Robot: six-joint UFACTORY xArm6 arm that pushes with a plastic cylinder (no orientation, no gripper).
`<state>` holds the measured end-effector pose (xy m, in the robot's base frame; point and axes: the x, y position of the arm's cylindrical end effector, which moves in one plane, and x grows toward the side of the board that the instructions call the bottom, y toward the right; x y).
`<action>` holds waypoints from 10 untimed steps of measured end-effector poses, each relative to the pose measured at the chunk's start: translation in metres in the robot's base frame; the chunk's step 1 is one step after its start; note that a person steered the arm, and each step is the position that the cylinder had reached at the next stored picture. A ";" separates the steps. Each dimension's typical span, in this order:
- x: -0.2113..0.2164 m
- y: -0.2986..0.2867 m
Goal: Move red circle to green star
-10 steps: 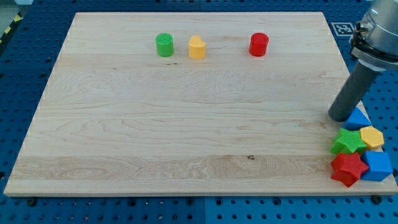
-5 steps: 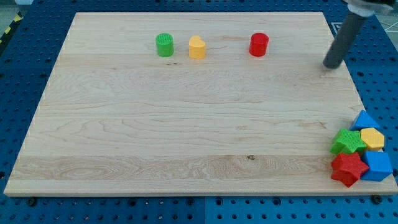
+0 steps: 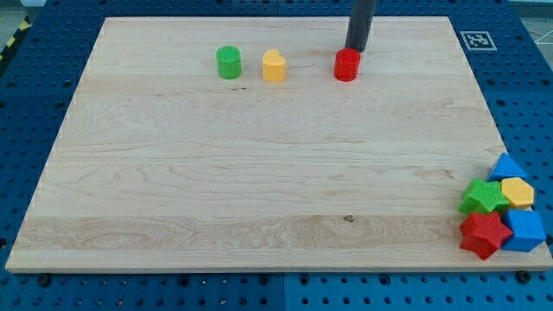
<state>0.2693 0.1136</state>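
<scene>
The red circle (image 3: 346,65) stands near the view's top, right of centre. My tip (image 3: 355,51) touches its upper right edge, with the rod rising straight up out of the view. The green star (image 3: 484,196) sits at the view's lower right, at the left of a cluster of blocks, far from the red circle.
A green circle (image 3: 229,62) and a yellow block (image 3: 274,66) stand left of the red circle. Around the green star lie a blue triangle (image 3: 507,166), a yellow hexagon (image 3: 518,192), a red star (image 3: 483,234) and a blue block (image 3: 524,230).
My tip has swept from the right side of the board up and left to the red circle. The red circle has shifted slightly to the left and down.
</scene>
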 end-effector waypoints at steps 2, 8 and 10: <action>0.034 -0.027; 0.115 0.063; 0.132 0.086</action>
<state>0.4017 0.1998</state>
